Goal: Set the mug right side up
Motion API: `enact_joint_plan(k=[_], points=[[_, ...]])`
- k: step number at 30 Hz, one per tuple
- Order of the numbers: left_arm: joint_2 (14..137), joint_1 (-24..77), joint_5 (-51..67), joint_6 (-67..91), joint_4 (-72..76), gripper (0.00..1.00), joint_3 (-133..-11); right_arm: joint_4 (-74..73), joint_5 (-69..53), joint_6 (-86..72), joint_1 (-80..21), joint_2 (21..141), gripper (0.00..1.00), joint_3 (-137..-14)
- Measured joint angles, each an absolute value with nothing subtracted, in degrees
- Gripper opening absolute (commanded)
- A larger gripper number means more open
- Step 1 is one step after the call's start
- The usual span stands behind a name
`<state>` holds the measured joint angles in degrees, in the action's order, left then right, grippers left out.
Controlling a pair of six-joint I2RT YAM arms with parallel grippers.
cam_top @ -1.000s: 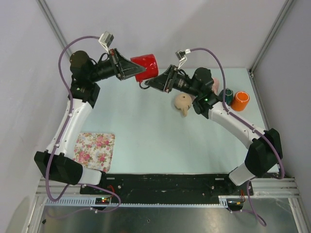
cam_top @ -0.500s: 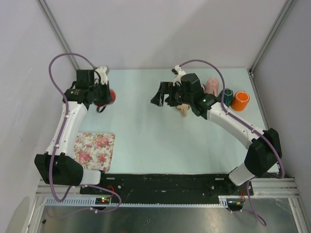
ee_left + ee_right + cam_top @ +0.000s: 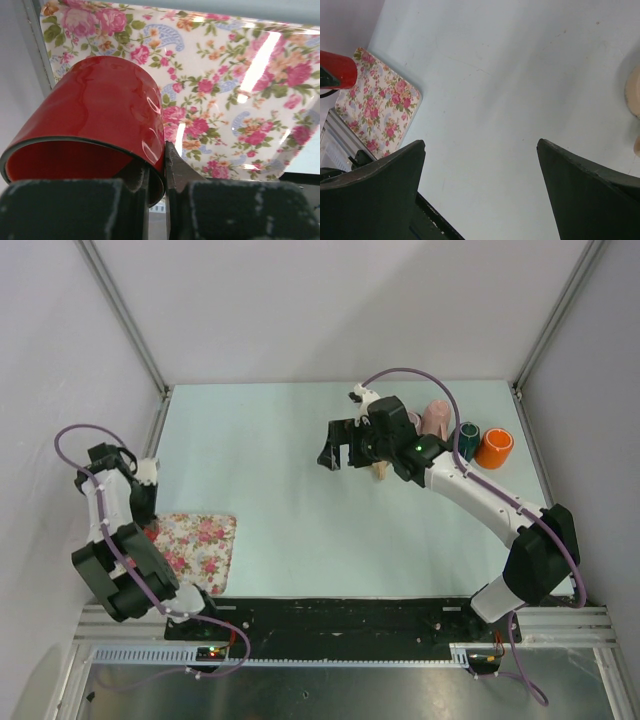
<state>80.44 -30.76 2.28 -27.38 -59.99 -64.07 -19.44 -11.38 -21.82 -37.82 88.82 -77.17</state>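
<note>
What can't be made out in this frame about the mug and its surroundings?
- Red mug: handle unseen in the left wrist view; in the top view the left arm hides nearly all of it.
- Mug touching the floral tray or above it: no view settles it.
- Beige object: cut by the right wrist view's edge.

The mug (image 3: 95,110) is glossy red and smooth, mirroring the light, with a dark rim. The floral mat (image 3: 240,95) has a slick, shiny face streaked with glare. The surface (image 3: 510,75) is matt, pale and faintly scuffed. The right tool (image 3: 480,145) looks like matt black, finely grained plastic.
</note>
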Motion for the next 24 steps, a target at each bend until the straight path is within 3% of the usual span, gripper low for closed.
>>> enact_joint_plan(k=[8, 13, 18, 21, 24], points=[[87.4, -34.3, 3.3, -30.8, -53.7, 0.04, -61.9, -19.5, -10.9, -20.9, -37.8, 88.8, 0.99, -77.2], [90.7, -34.4, 3.2, -31.5, -51.9, 0.31, -62.4, -20.8, -8.7, -20.4, -37.9, 88.8, 0.99, -77.2], [91.1, -34.6, 3.4, -32.4, -50.1, 0.57, -62.3, -26.0, 1.6, -18.3, -37.9, 88.8, 0.99, -77.2], [90.3, -34.6, 3.5, -32.6, -49.9, 0.67, -62.3, -29.3, 8.0, -17.2, -36.9, 89.6, 0.93, -77.3], [86.8, -34.6, 4.1, -32.5, -50.0, 0.71, -62.4, -31.6, 12.8, -16.4, -34.1, 92.7, 0.86, -77.6]])
